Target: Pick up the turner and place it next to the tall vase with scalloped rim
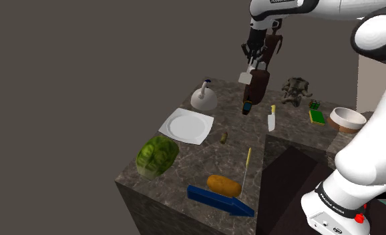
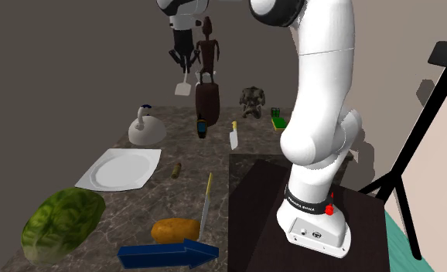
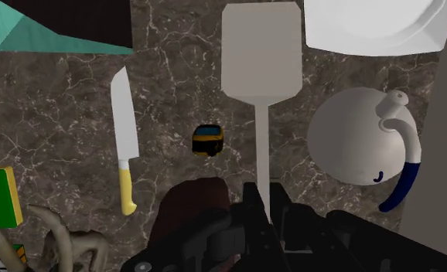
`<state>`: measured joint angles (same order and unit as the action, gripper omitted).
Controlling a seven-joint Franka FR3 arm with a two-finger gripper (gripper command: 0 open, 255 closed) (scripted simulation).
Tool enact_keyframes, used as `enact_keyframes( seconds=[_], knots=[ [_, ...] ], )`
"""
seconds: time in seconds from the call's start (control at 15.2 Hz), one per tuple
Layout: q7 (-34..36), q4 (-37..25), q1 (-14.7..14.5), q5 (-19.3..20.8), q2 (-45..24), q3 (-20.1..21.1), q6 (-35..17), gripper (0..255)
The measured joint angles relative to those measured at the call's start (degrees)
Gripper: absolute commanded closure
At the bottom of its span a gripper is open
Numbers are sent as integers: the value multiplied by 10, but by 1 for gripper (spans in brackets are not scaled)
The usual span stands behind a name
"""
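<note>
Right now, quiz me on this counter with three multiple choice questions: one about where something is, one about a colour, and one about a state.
1. The white kettle stands:
A. on the floor
B. beside the white plate
C. hanging on the wall

2. The handle of the knife is:
A. yellow
B. red
C. black

3. The pincer is:
A. open
B. shut on nothing
C. shut on the turner

Answers:
1. B, the kettle sits on the counter just past the plate's corner.
2. A, the wrist view shows a yellow handle below the pale blade.
3. C, the pincer clasps the turner's thin handle and holds it above the counter.
</note>
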<state>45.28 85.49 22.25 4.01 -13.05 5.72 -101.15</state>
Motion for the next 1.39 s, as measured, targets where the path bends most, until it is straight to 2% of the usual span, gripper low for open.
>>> enact_keyframes(
  seconds=[0.13,0.33,0.46,1.39],
  knots=[
    [-8,-63,3,3,-46,-3,16,255],
    [-21,-195,5,7,-133,-8,61,255],
    [-31,-242,10,8,-170,-11,71,255],
    [-28,-117,16,8,-158,-12,-42,255]
  ],
)
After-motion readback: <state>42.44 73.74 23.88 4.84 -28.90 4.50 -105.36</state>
